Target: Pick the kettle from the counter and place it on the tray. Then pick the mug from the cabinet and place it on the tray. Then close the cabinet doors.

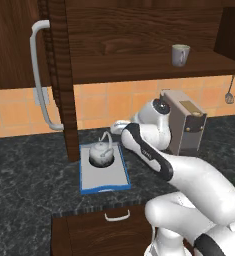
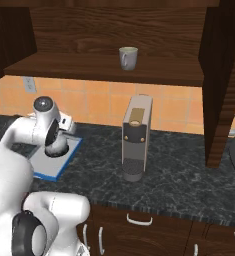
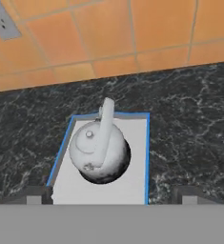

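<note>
- Two base cameras and the hand camera disagree on what they reveal; the left base view shows the kettle (image 1: 100,151) sitting on the tray (image 1: 105,177) on the counter (image 1: 29,175), beside an open cabinet door (image 1: 19,45) with its grey bar handle (image 1: 40,75); the right base view hides the kettle's top behind the arm, but shows a coffee machine (image 2: 135,142) head-on.
- Both base views show the mug (image 1: 179,54) on the cabinet (image 1: 139,30) shelf.
- The hand view looks down on the kettle, its wire handle upright; the gripper (image 3: 111,195) stands wide, its tips well apart at either side, just above and clear of the kettle; nothing held.
- No readable writing anywhere; a wall outlet (image 3: 1,21) shows on the orange tiles.
</note>
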Motion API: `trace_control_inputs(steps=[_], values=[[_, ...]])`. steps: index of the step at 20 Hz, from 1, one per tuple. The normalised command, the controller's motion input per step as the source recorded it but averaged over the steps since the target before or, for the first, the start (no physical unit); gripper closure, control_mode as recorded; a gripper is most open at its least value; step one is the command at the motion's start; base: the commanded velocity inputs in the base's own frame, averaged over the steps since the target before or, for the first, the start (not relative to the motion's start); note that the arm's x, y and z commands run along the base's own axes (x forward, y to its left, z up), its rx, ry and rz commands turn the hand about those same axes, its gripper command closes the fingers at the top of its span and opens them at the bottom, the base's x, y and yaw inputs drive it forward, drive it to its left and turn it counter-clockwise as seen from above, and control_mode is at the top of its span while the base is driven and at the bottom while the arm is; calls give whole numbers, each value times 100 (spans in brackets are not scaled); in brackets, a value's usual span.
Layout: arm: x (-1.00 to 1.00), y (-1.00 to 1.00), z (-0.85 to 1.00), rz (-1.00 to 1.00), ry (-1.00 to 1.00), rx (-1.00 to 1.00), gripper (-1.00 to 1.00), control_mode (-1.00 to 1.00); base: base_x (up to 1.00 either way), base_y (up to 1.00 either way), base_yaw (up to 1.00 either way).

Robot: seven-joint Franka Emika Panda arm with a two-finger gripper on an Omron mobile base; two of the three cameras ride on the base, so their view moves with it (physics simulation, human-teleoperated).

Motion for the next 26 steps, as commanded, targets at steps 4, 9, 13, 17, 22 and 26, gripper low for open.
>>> trace_control_inputs(steps=[4, 9, 13, 17, 22, 26], values=[[-86, -82, 100, -18, -4, 0, -100, -100, 0, 0, 0], [-24, -82, 100, -25, 7, -11, -100, -100, 0, 0, 0], [0, -91, 100, -30, 39, -21, -100, -100, 0, 0, 0], [0, -76, 100, -17, 23, -14, -100, -100, 0, 0, 0], [0, -47, 65, 1, 12, 1, -100, -100, 0, 0, 0], [14, -11, 6, 3, -14, 2, -100, -100, 0, 0, 0]])
